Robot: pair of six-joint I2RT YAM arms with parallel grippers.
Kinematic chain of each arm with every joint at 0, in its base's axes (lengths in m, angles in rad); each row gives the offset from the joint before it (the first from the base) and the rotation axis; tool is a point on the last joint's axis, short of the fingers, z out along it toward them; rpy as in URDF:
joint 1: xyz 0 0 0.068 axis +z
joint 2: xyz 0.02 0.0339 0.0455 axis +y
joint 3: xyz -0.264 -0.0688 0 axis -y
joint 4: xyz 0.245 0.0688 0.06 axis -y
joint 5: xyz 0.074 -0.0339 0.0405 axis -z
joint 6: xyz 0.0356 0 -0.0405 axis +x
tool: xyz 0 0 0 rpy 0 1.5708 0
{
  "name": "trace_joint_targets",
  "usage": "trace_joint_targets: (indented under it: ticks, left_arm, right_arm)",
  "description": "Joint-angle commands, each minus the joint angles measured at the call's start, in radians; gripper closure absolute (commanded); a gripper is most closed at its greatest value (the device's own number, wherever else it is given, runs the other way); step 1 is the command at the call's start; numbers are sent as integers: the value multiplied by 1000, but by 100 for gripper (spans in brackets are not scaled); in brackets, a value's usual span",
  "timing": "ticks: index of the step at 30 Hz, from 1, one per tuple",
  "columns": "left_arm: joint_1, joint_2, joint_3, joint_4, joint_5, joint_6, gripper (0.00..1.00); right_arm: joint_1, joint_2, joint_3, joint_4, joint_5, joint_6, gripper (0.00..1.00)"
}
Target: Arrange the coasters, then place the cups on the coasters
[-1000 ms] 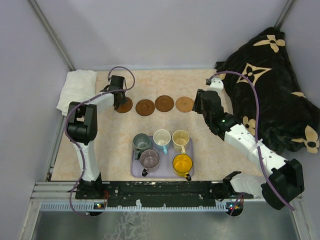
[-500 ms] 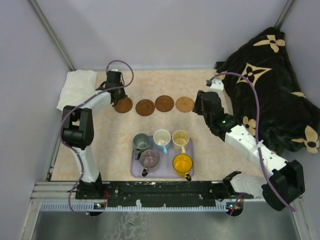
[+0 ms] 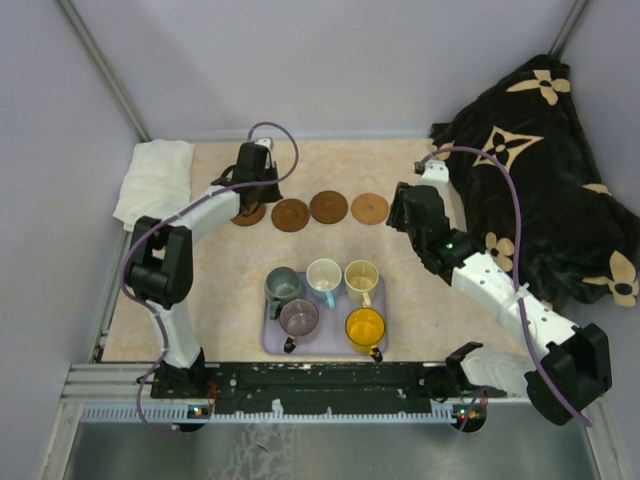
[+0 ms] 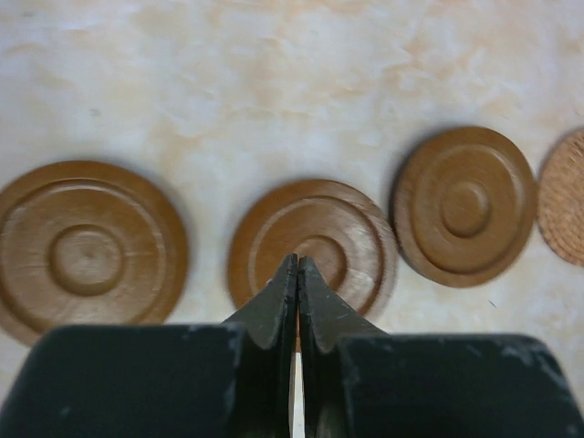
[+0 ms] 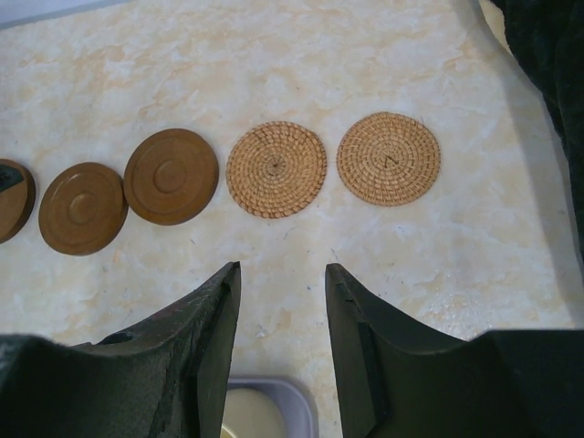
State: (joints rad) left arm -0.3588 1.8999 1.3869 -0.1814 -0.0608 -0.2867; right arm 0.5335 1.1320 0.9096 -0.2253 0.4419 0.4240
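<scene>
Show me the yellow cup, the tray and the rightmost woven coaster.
yellow cup (image 3: 365, 327), top view, its inside.
tray (image 3: 331, 338), top view, bare floor between cups.
rightmost woven coaster (image 5: 388, 158), right wrist view, its centre.

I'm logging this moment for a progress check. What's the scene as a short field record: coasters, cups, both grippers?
coasters: five in a row, three wooden, two woven
cups: five, all on the lavender tray, none on a coaster
left gripper: shut, empty, over a wooden coaster
right gripper: open, empty
</scene>
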Motion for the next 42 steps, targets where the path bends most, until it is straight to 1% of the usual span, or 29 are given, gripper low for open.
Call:
trace_joint_targets:
  ticks: [1, 22, 42]
  left_arm:
    - [-17, 31, 16, 23, 51, 32, 94]
    - [-50, 155, 66, -13, 102, 40, 94]
    - [-44, 215, 90, -47, 50, 23, 95]
  right_arm:
    - [-5, -36, 5, 41, 4, 13, 57]
    - [-5, -17, 9, 48, -3, 19, 57]
    - [-4, 26, 29, 53, -7, 10, 56]
